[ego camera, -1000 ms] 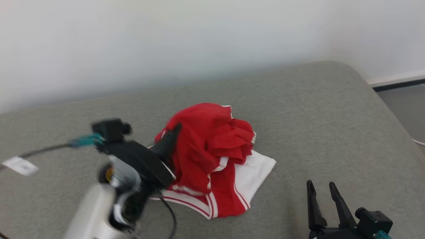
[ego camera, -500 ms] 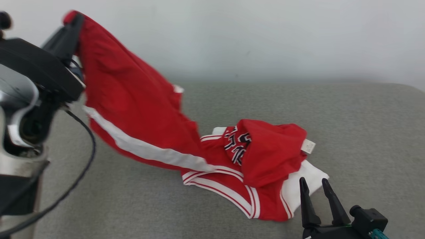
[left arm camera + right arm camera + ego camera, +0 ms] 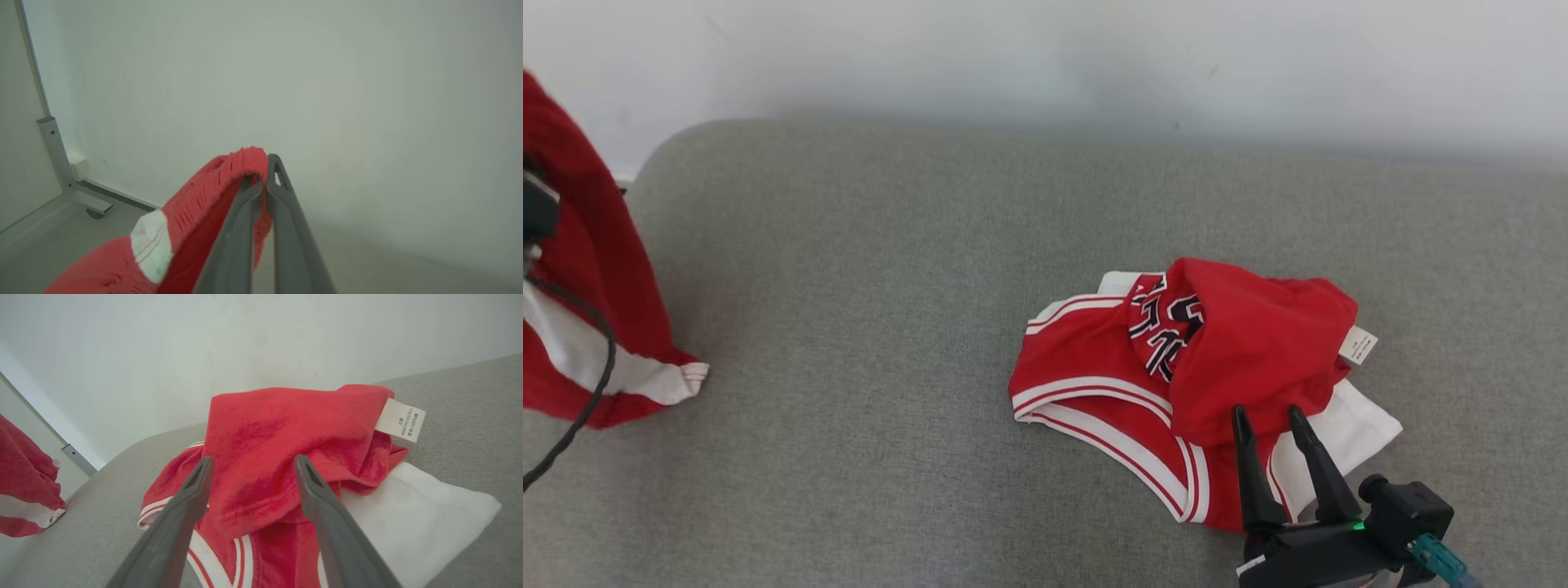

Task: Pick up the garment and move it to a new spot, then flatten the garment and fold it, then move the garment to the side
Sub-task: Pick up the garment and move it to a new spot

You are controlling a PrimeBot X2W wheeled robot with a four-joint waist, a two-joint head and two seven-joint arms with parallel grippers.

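Lifted clear of the heap since the earlier frame, the red garment [image 3: 580,269] was held apart from the red top [image 3: 1258,343]. Its ribbed edge [image 3: 229,167] was pinched between the pressed-together jaws of the left gripper [image 3: 265,171], the rest hanging below them. The jaws of the right gripper [image 3: 253,458] were spread, the top lying just ahead of them. Such a thin pinch could be lost in a swing, and the garment dropped off the grey cushion [image 3: 849,327]

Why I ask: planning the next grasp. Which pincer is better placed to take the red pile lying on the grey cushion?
Right. The right pincer is open, its tips at the red pile. The left pincer is shut on another red garment, far left.
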